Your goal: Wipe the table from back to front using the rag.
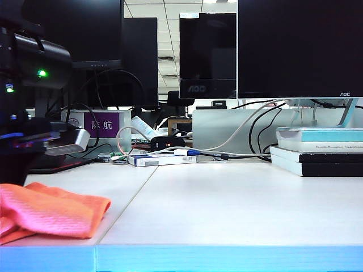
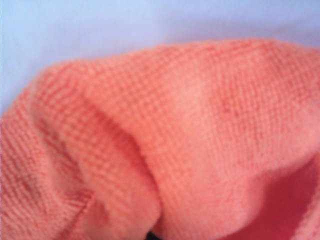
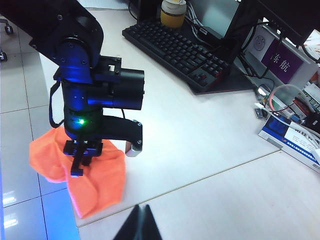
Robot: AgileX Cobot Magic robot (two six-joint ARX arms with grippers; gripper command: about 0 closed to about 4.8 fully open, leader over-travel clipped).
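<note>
The orange rag (image 1: 48, 212) lies bunched at the front left corner of the white table (image 1: 227, 198), close to the light-blue front edge. In the right wrist view the black left arm stands over the rag (image 3: 100, 175), and my left gripper (image 3: 80, 162) points down, shut on its folds. Part of the cloth hangs past the table's edge. The rag (image 2: 165, 145) fills the left wrist view and hides the jaws, with a strip of table (image 2: 150, 25) behind. My right gripper (image 3: 141, 212) hovers shut and empty over the table, apart from the rag, tips together.
A black keyboard (image 3: 175, 50) and a yellow jar (image 3: 173, 12) sit at the back left. Monitors (image 1: 295, 48), a purple sign (image 1: 102, 123), a small box (image 1: 161, 160) and cables line the back. Stacked books (image 1: 317, 150) lie at the right. A dark seam (image 1: 133, 195) crosses the table.
</note>
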